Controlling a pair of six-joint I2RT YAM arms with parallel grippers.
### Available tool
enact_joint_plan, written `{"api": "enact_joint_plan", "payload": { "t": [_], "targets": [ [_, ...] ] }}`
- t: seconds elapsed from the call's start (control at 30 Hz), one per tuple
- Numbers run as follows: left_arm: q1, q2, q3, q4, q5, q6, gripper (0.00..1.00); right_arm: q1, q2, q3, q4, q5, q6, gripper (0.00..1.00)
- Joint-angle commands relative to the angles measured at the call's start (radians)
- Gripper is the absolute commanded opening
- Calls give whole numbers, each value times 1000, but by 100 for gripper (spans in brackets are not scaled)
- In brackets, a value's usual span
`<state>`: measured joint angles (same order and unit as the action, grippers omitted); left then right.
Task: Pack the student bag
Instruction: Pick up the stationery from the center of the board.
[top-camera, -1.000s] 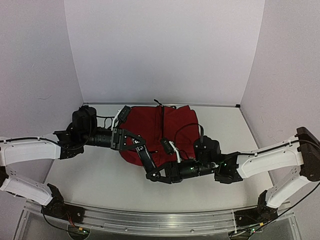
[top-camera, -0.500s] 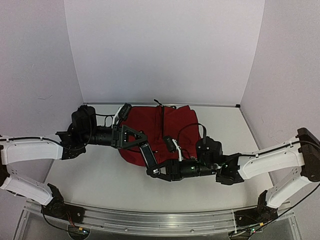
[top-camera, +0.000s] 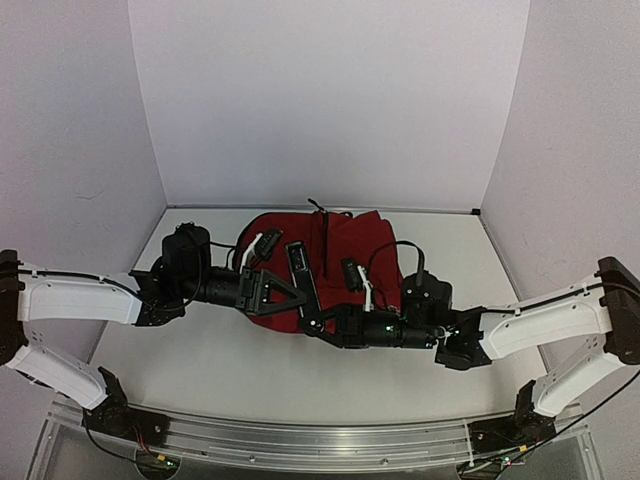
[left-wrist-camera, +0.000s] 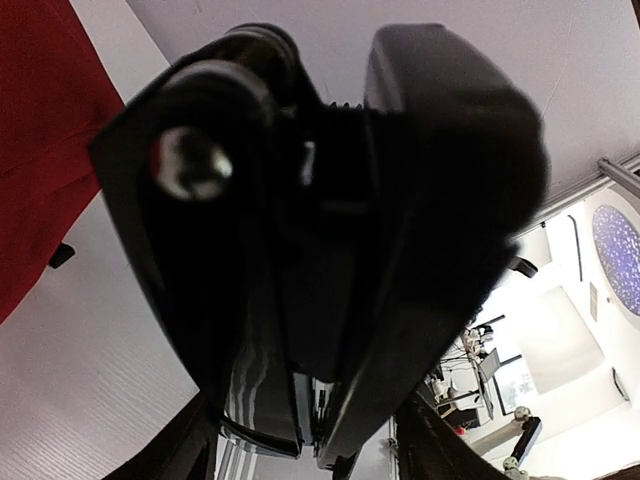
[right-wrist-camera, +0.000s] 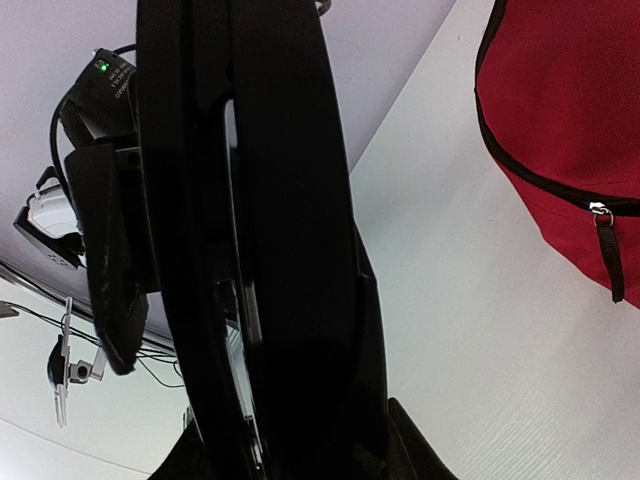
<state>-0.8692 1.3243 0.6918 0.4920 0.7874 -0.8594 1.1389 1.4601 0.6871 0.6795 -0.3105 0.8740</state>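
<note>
Wrist views blocked, so you can't tell either jaw state. Don't let left gripper (top-camera: 304, 296) and right gripper (top-camera: 312, 325) collide at the near edge of the student bag (top-camera: 345, 245).

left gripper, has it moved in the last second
Yes. The left gripper has shifted to the right in the top view, farther from the left wall.
</note>
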Motion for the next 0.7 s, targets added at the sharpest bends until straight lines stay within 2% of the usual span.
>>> {"api": "enact_joint_plan", "payload": {
  "t": [0.0, 0.27, 0.47, 0.53, 0.67],
  "targets": [
    [-2, -11, 27, 116, 4, -8, 56, -3, -24, 7, 188, 23, 21, 0],
    [-3, 42, -10, 305, -7, -96, 54, -3, 30, 16, 250, -11, 48, 0],
    [-6, 54, -11, 319, -31, -91, 59, -4, 39, 15, 272, -18, 59, 0],
    [-7, 49, -17, 319, -44, -85, 56, -3, 33, 9, 274, -12, 60, 0],
    [-7, 42, -23, 317, -75, -77, 44, -3, 38, 8, 278, -15, 64, 0]
  ]
}}
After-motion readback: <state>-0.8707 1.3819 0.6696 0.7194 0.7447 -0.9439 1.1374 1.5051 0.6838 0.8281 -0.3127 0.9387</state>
